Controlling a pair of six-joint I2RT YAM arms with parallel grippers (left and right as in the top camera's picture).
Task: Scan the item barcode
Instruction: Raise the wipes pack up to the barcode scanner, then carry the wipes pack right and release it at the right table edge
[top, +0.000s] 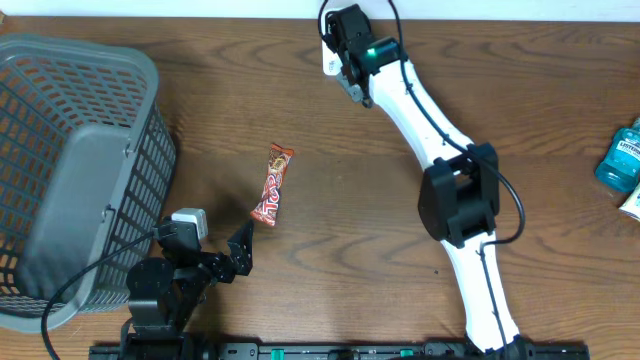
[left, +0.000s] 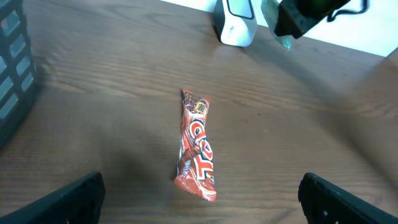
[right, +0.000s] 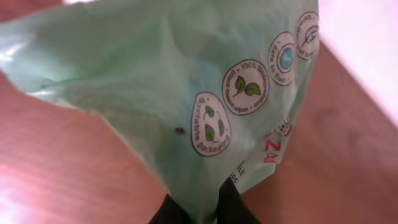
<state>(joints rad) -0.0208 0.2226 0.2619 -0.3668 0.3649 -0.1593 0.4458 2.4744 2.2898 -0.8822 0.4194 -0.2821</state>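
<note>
**At 12 o'clock on the table: packet held by the scanner**

At the table's 12 o'clock edge, the right gripper was clenched on a pale green packet. The packet's lower edge was pinched between the black fingers, with round leaf logos facing the wrist camera. The packet hung just beside the white scanner; contact couldn't be told. The left gripper sat at 7 o'clock, jaws released wide and holding nothing. A red candy bar lay flat near centre, at the left gripper's 12 o'clock and apart from it. A grey basket was at 9 o'clock and a teal bottle at 3 o'clock.
</note>
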